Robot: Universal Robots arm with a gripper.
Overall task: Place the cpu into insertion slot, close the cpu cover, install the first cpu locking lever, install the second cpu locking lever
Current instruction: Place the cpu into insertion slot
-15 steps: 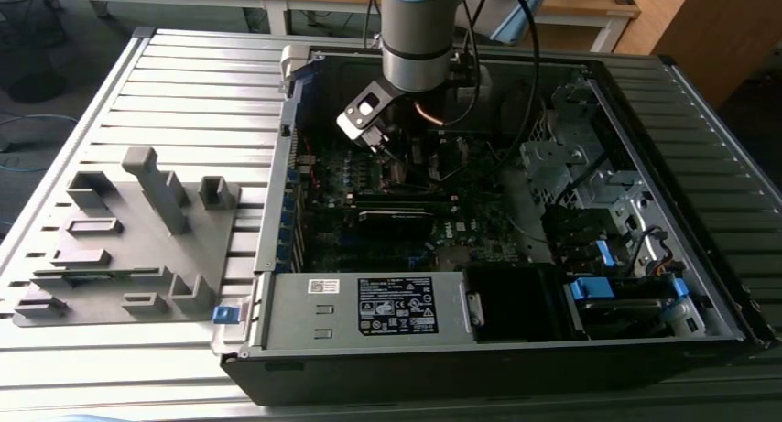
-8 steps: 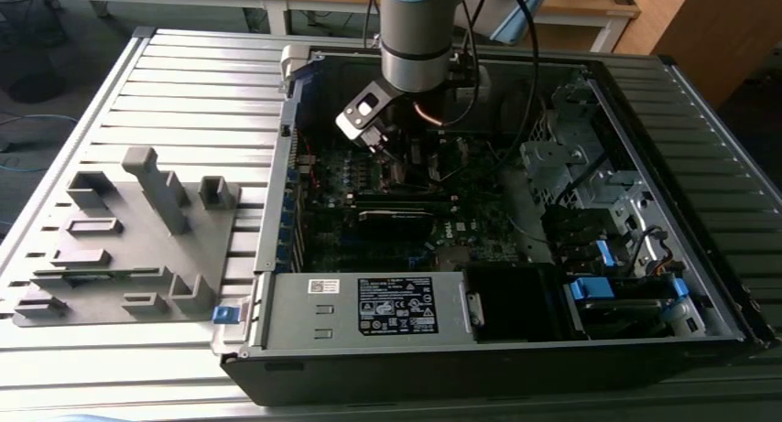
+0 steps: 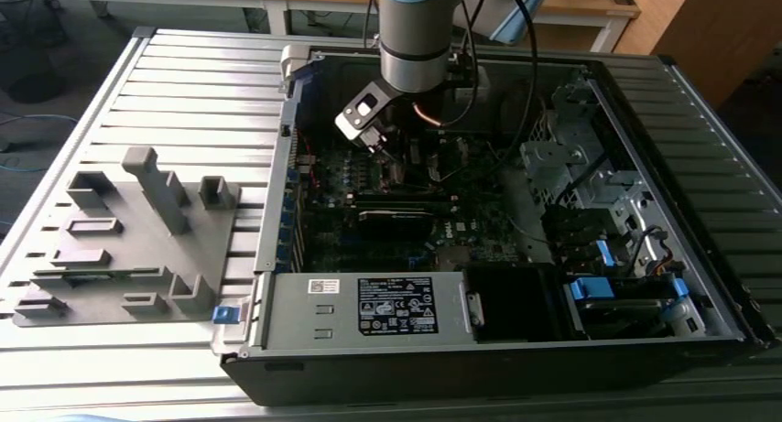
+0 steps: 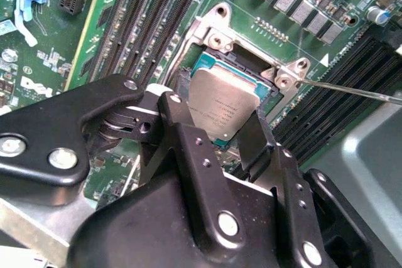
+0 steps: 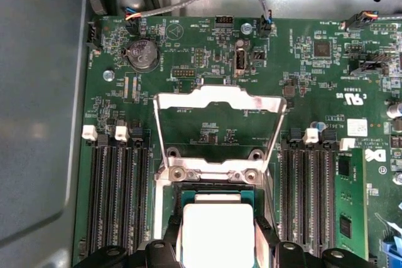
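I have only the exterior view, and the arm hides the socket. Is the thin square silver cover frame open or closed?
Observer: Open. In the first wrist view the thin square silver cover frame stands folded back, away from the small black square socket.
Operator: Where is the chip?
Observer: The flat silver-grey square chip sits at the socket, held by the gripper on two opposite edges.
Operator: Is a lever locked?
Observer: In the second wrist view, a thin metal lever rod sticks out sideways, free.

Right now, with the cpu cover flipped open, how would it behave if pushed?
The cpu cover looks like thin sheet metal around a window, so probably light and slightly springy. It joins the insertion slot along one edge, so it would likely swing, not slide.
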